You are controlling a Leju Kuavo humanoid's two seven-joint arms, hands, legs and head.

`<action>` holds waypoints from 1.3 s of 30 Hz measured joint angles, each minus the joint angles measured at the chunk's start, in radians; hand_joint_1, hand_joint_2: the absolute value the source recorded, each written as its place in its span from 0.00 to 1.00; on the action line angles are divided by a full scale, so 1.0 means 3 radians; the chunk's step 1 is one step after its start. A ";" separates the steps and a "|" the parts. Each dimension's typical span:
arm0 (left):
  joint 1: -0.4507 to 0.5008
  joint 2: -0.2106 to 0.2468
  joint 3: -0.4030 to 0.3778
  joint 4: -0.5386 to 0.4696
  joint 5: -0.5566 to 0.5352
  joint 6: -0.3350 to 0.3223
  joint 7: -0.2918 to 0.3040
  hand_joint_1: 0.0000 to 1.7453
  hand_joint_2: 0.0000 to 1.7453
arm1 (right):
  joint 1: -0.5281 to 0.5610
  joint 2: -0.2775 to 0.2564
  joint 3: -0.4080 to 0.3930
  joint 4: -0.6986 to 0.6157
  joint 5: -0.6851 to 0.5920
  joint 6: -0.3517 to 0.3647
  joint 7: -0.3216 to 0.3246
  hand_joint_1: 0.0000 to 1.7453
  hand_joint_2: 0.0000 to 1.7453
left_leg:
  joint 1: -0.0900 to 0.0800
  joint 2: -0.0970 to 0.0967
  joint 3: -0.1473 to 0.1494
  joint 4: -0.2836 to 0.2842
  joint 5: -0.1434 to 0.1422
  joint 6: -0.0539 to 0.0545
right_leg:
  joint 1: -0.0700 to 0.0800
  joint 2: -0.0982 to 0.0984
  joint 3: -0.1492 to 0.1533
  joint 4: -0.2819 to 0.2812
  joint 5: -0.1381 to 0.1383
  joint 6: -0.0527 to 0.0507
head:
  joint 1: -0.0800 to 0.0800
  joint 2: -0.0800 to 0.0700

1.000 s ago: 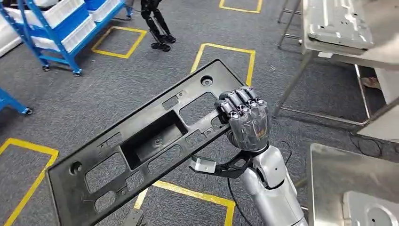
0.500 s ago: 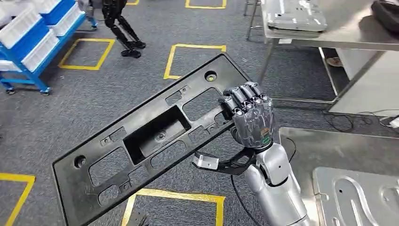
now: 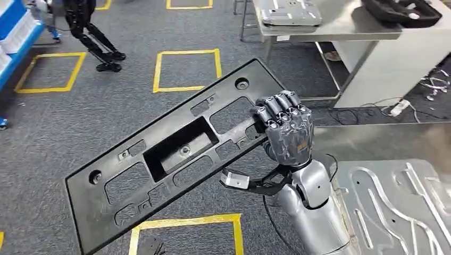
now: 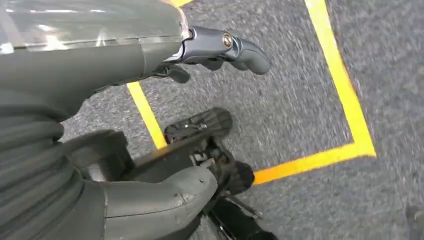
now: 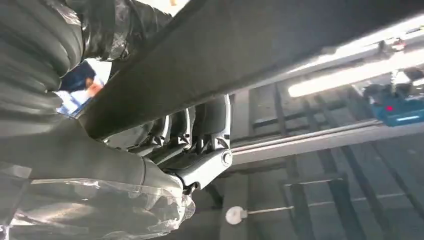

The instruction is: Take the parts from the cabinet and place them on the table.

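Carrying step: right hand (image 3: 284,133) clamped on the long black plastic part (image 3: 170,154), stretching leftward from that hand above the floor; next, swinging it rightward over the table (image 3: 372,154) just beside, then lowering flat.

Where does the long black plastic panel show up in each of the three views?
Head view: the black panel runs diagonally across the picture's middle, its upper right end gripped by the right hand.
Left wrist view: not in it.
Right wrist view: the panel is the dark band across the top, fingers curled over its edge.
Shared landmark: the right hand.
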 joint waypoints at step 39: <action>-0.0009 0.0014 -0.0106 0.0000 0.0064 0.0001 0.0014 0.00 1.00 | -0.0147 -0.0131 -0.0075 -0.0058 0.0008 -0.0001 0.0081 1.00 1.00 | 0.0001 -0.0058 -0.0039 0.0149 -0.0136 -0.0144 | 0.0001 -0.0021 0.0270 -0.0571 0.0150 -0.0132 | 0.0018 0.0000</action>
